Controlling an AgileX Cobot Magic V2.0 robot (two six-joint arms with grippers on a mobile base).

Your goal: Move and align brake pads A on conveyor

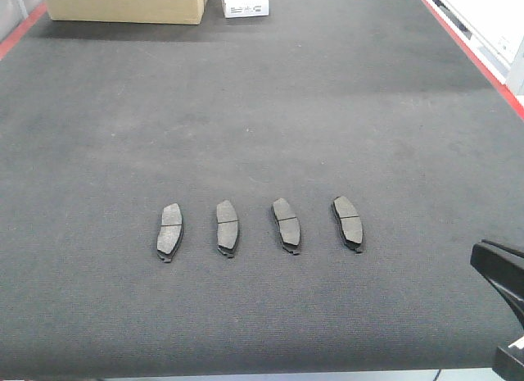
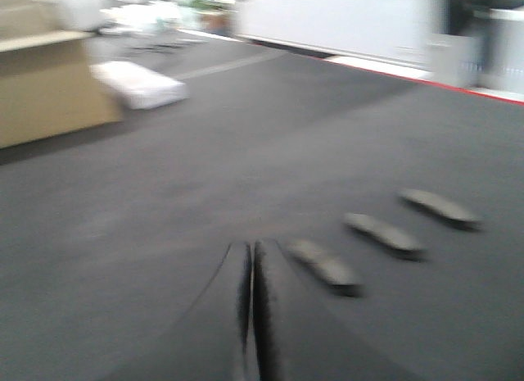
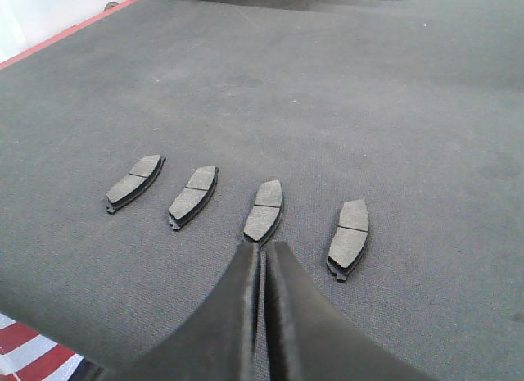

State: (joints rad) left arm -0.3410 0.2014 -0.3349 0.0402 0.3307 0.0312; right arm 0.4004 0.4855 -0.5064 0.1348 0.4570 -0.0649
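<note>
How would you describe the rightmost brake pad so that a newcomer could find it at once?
Look at the dark conveyor in the front view, where four pads lie in a row. Take the pad at the right end, nearest the right gripper. Unlike its neighbours, its top leans furthest left.

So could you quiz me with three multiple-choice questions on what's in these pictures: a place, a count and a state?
1. Where is the tan cardboard box?
A. far left end of the dark charcoal belt
B. beside the pads
C. near right corner

2. How many flat dark grey brake pads lie there?
A. two
B. four
C. six

3. How is the right end effector?
A. shut, holding nothing
B. wide open
C. gripping a pad

Answers: 1 A, the box sits at the top left of the front view; 2 B, four pads lie in a row; 3 A, its fingers meet with nothing between them.
</note>
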